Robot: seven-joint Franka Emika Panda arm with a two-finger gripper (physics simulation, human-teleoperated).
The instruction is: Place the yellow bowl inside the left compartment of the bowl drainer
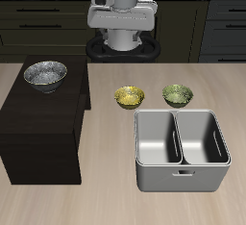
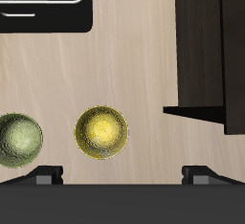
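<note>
Plainly, in the exterior view the yellow bowl [image 1: 129, 96] sits upright on the wooden table [image 1: 106, 205], just behind the bowl drainer [image 1: 183, 150] and beside the olive-green bowl [image 1: 177, 95], which is of similar size; the chief risk I see is a descent onto the wrong one, since the two stand near each other in a row. The arm [image 1: 122, 17] is folded high at the table's back, well apart from both, so nothing is grasped yet. A silver-grey metal bowl [image 1: 45, 74] rests on a dark cabinet [image 1: 43, 123], well away. The drainer's divider is thin, so a careless release could, I judge, leave the bowl perched on it or in the wrong well. In the wrist view the yellow bowl [image 2: 101, 132] lies below the gripper [image 2: 122, 176], mouth facing up, with the green bowl [image 2: 19, 138] close by; being round, it has no long axis and no preferred grasp direction, though a pinch on its glossy rim may slip. Only the two fingertips [image 2: 46, 176] show at the frame's edge, set wide apart with nothing between them, so the jaws stand spread and empty.
</note>
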